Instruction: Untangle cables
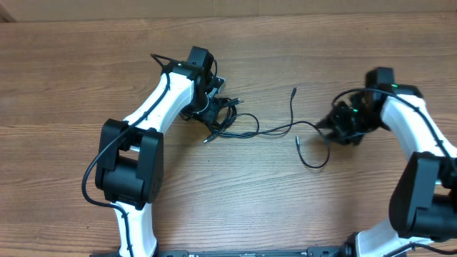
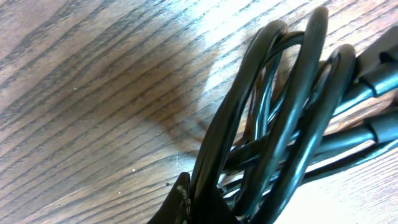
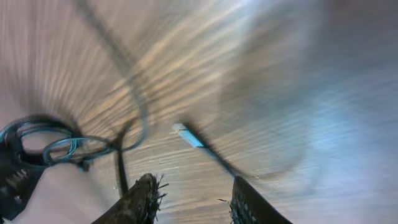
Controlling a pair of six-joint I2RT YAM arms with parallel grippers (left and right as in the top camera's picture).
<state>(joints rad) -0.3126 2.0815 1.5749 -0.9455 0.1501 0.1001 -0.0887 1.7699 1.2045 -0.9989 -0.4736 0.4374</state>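
Cables [image 1: 246, 133] — thin, black, glossy cords on a wood-grain table [image 1: 86, 57], spread between the two arms. Nearest the robot: a loop [image 1: 314, 163] curling below the right gripper [image 1: 335, 125], its short free end turned toward the far side. Next out: one strand [image 1: 278, 129], long axis left to right across the table's middle, running from the loop's side to the bundle [image 1: 228, 118]. The bundle is a loose knot of several coils, touching and partly hidden under the left gripper [image 1: 212, 107], with one stub poking out toward the near left. Farthest: a tail [image 1: 293, 100] rising off the strand, tip pointing away from the robot. Left gripper: closed on the bundle. In its wrist view the cords fan up and to the right from a dark finger [image 2: 180, 202] at the bottom edge, crossing one another, and thicker sleeved lengths are cut off at the right edge. Right gripper: jaws parted, nothing clamped. Its wrist view is heavily blurred — a silver-tipped plug [image 3: 185, 134] points up-left, its cord slanting down toward the right-hand finger [image 3: 252, 202]. Whether the cord touches that finger cannot be told.
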